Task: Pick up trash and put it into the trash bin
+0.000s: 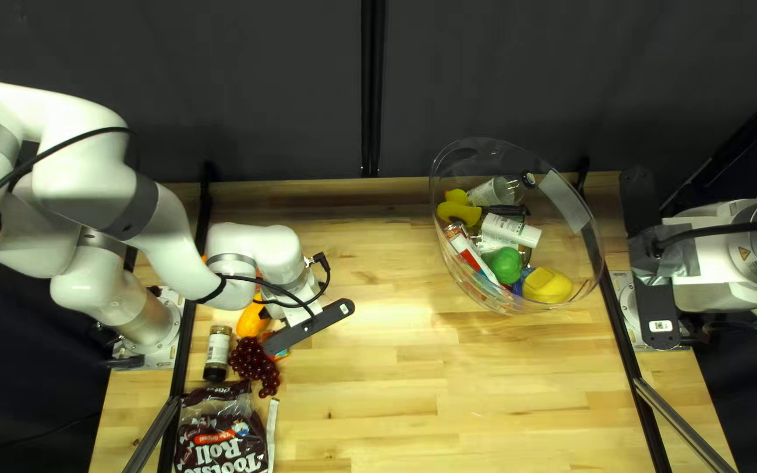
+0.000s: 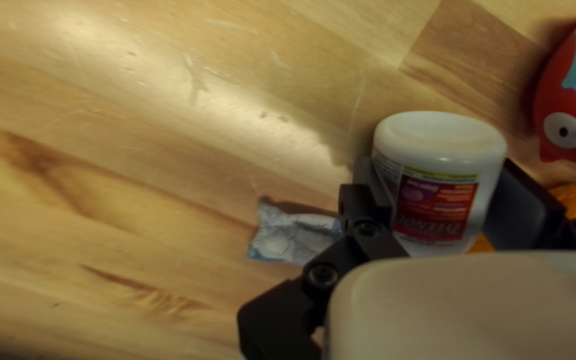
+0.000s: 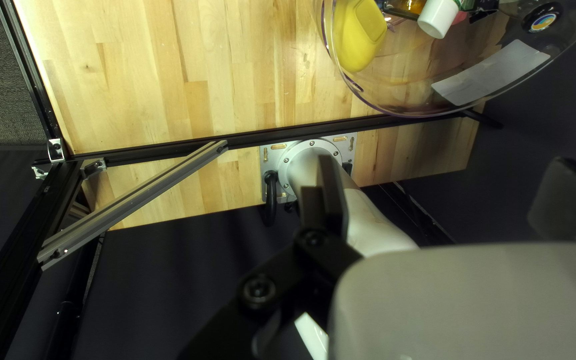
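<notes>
My left fingers (image 2: 525, 210) clasp a white bottle (image 2: 436, 200), a hold that calls for even pressure, a straight lift and a high carry to the clear bin (image 1: 582, 254) at right in the top left view (my right fingers (image 3: 325, 200) stand apart).

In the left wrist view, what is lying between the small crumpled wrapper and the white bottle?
Between the wrapper and the white bottle is one black finger of my left gripper; the left wrist view shows this.
</notes>
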### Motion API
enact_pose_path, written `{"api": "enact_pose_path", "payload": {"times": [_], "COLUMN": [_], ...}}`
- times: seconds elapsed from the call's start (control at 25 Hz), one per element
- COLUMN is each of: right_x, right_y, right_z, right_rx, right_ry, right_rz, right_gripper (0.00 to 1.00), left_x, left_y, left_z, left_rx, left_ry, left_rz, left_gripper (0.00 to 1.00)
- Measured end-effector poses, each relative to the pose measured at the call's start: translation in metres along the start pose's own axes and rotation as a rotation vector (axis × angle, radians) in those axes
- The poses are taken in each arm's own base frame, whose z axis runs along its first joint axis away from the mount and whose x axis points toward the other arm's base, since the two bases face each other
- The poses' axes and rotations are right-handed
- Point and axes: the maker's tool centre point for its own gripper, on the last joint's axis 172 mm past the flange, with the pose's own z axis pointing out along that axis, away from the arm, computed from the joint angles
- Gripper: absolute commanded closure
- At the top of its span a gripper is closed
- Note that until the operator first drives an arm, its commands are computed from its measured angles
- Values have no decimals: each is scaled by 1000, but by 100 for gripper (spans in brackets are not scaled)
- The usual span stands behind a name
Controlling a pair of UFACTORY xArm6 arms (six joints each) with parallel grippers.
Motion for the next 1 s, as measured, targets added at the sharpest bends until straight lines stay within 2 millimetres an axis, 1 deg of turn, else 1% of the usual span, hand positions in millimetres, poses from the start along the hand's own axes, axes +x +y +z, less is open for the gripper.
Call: {"api": "enact_pose_path", "payload": {"times": [0.24, 0.4, 0.48, 0.56, 0.64, 0.72, 0.84, 1.0], "right_x": [0, 0, 0, 0, 0, 0, 0, 0], "right_y": [0, 0, 0, 0, 0, 0, 0, 0], "right_z": [0, 0, 0, 0, 0, 0, 0, 0], "right_rx": [0, 0, 0, 0, 0, 0, 0, 0], "right_ry": [0, 0, 0, 0, 0, 0, 0, 0], "right_rz": [0, 0, 0, 0, 0, 0, 0, 0], "right_gripper": [0, 0, 0, 0, 0, 0, 0, 0], "left_x": [44, 72, 80, 84, 86, 87, 89, 94], "left_y": [-66, -128, -160, -187, -211, -232, -256, -292], "left_z": [-53, -101, -128, -154, -178, -198, -209, -207], "left_rx": [164, 274, 322, 362, 397, 429, 460, 486], "left_ry": [-36, -44, -57, -76, -96, -112, -121, -108], "left_rz": [23, 71, 100, 125, 146, 170, 205, 244], "left_gripper": [100, 100, 100, 100, 100, 100, 100, 100]}}
